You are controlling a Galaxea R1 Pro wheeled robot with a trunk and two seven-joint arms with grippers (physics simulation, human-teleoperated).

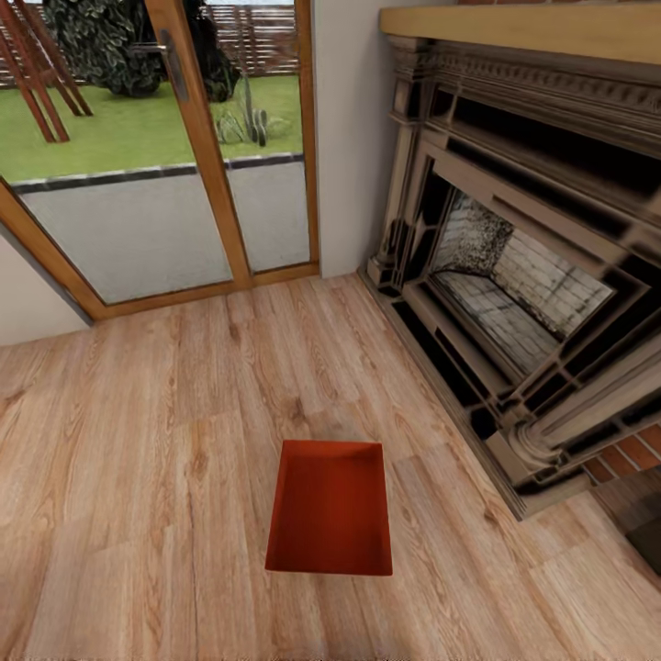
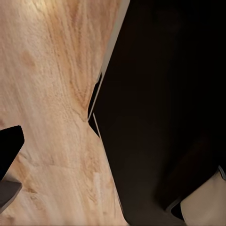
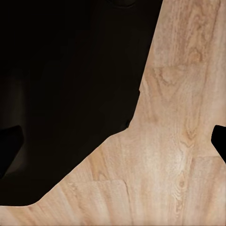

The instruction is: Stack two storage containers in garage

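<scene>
**One bin sitting on the living room planks**

From the head cam, left to right: a wood-framed glass door (image 1: 197, 147) looking out on grass, then one orange-red storage container (image 1: 330, 508) sitting open side up on the light wood floor (image 1: 138, 441), well clear of the dark ornate fireplace (image 1: 514, 275) on the right. Both wrist cams just show planks and dark robot bodywork, so honestly can't tell whether either gripper is open or closed.

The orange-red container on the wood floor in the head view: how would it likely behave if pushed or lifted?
The storage container looks rigid, with plain flat walls, so it should keep its shape when gripped. It sits flat and open-topped on the smooth plank floor, so a push would probably slide it rather than tip or roll it. It appears empty, so likely light.
</scene>
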